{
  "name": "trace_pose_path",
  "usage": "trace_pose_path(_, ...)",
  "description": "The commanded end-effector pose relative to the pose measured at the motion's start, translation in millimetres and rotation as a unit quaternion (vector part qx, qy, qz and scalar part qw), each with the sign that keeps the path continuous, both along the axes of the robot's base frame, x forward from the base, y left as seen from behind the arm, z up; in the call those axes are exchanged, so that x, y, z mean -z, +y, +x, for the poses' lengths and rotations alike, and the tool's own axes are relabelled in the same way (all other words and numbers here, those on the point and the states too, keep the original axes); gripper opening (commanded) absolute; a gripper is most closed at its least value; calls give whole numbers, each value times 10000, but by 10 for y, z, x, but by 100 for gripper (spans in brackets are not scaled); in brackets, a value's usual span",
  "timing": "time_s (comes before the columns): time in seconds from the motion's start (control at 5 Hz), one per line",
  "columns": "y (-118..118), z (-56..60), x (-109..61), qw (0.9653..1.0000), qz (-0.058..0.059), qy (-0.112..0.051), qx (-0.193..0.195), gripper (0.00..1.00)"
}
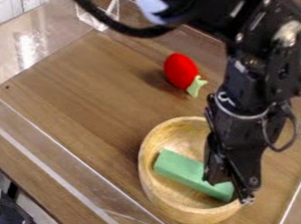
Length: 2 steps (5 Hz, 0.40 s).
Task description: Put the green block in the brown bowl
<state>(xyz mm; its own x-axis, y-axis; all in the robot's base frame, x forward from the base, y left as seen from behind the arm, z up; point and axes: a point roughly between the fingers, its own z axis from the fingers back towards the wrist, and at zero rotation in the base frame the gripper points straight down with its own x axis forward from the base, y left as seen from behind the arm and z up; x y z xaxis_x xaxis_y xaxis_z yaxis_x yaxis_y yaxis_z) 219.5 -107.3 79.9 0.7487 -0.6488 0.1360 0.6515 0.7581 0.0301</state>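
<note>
The green block [185,171] lies flat inside the brown bowl [153,150], on the bowl's floor, slanting from upper left to lower right. My gripper [231,184] points straight down into the bowl at the block's right end, which its dark fingers hide. The jaws are open, and I cannot tell whether they touch the block. The black arm rises from there to the top of the view.
A red rounded object [182,69] with a small pale green tip lies on the wooden tabletop beyond the bowl. A clear plastic wall [54,165] borders the table along the front and left edges.
</note>
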Motion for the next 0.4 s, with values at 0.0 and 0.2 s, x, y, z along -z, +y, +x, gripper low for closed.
trace_pose_path(0.0,-49,30,-92,9991,-160,-310,228,0)
trace_pose_path(0.2,-5,89,-118,9981,-231,-350,442,0)
